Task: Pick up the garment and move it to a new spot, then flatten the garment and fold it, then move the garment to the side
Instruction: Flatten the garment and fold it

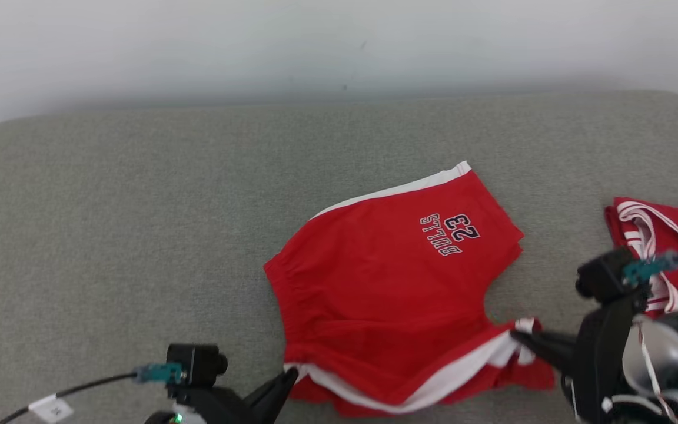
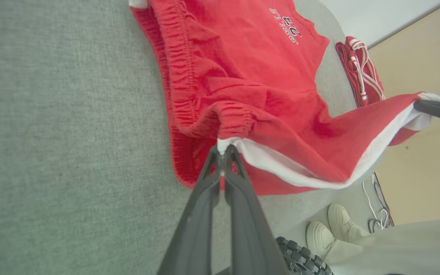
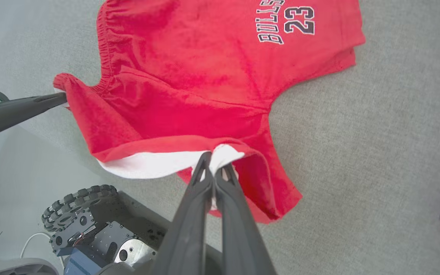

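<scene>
The garment (image 1: 386,277) is a pair of red shorts with white side stripes and "BULLS 23" print, lying on a grey padded surface (image 1: 139,224). Its near edge is lifted off the surface. My left gripper (image 1: 292,372) is shut on the white-striped corner at the waistband end, and the left wrist view shows that pinch (image 2: 223,149) on the garment (image 2: 243,76). My right gripper (image 1: 515,335) is shut on the white-striped corner at the leg end, as the right wrist view shows (image 3: 213,161), with the garment (image 3: 204,68) spread beyond it.
A second red garment with white stripes (image 1: 662,247) lies at the right edge of the surface. A person's white shoes (image 2: 330,229) stand on the floor beside the robot's wheeled base (image 3: 90,225). Open grey surface stretches left and behind the shorts.
</scene>
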### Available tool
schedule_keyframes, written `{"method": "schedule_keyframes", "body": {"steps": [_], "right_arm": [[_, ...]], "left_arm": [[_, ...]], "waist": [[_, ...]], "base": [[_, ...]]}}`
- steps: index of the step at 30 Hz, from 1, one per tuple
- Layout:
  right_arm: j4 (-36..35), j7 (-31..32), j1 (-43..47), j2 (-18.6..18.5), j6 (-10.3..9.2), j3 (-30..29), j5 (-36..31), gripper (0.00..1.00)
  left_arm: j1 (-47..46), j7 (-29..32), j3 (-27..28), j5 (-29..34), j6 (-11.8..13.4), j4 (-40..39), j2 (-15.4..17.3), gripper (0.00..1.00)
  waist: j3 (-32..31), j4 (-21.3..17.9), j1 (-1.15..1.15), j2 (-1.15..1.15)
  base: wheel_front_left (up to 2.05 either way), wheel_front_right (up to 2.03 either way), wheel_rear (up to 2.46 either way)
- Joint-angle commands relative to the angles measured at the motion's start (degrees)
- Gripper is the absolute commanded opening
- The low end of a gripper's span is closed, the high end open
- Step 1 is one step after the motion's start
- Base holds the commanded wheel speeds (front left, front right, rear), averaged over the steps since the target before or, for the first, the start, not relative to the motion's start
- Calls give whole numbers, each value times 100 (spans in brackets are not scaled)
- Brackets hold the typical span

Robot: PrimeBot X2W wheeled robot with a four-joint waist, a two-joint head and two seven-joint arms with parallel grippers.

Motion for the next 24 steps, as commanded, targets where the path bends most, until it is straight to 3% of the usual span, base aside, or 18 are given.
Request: {"method": "schedule_keyframes", "body": {"steps": [1,11,24], "right_arm": [[237,-181,-365,-83,-13,61,-91,0],[1884,-1596,-2025,-398,-13,527,-508,0],[3615,-2999,-3224,-332,-14,880,-924,0]], "left_arm": [[-227,18,36,20,-4,50,-87,0],[-1229,-111,295,-15,286,813,-934,0],[-2248,-312,264,262,408,1829,-1678,0]], "waist": [[212,217,-1,-1],[654,764,-1,-1],[1105,1090,-1,-1]], "base": [[0,0,0],[0,0,0],[0,0,0]]}}
